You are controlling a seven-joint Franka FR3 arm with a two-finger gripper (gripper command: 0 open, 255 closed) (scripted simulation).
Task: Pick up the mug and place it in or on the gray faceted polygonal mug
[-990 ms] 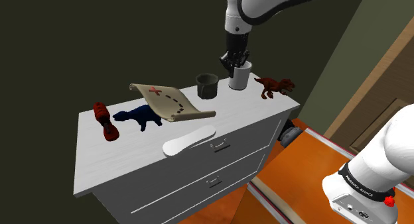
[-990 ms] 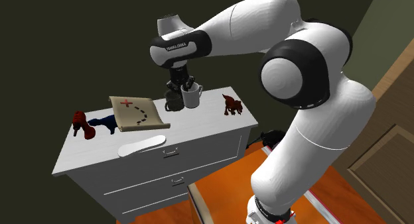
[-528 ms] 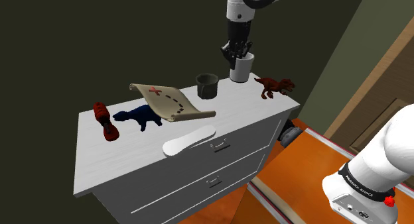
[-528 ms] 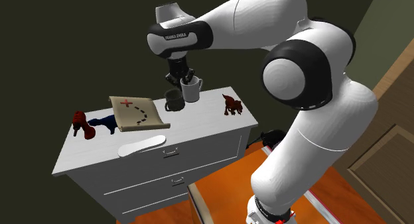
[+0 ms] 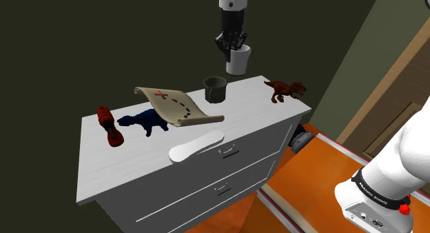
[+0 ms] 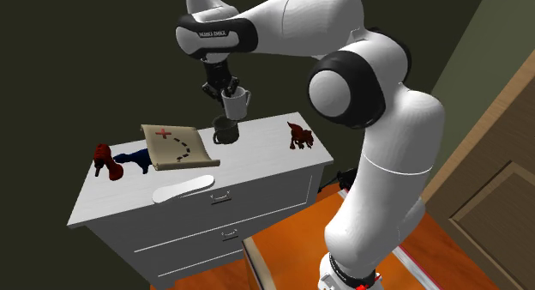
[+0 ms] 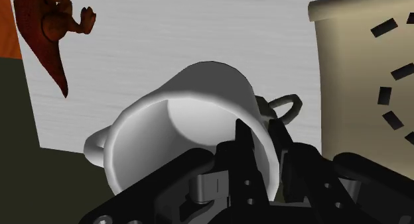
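My gripper (image 5: 231, 45) is shut on the rim of a white mug (image 5: 239, 60), which hangs in the air, slightly tilted, above the dresser top (image 5: 138, 156). The gray faceted mug (image 5: 216, 88) stands upright on the dresser, below the white mug and a little toward the shoulder view's left. In the second exterior view the white mug (image 6: 234, 103) hovers just above the gray mug (image 6: 225, 130), with the gripper (image 6: 219, 85) on its rim. In the wrist view one finger sits inside the white mug (image 7: 186, 116) and the other outside its wall; the gray mug's handle (image 7: 286, 107) peeks out behind it.
On the dresser lie a rolled treasure map (image 5: 179, 105), a blue dinosaur (image 5: 145, 121), a red figure (image 5: 109, 125), a flat white object (image 5: 196, 147) near the front edge and a red dinosaur (image 5: 284, 89) at the right corner. An orange floor (image 5: 310, 176) lies beyond.
The gripper has lifted the white mug off the dresser and carried it up and toward the shoulder view's left, closer to above the gray mug.
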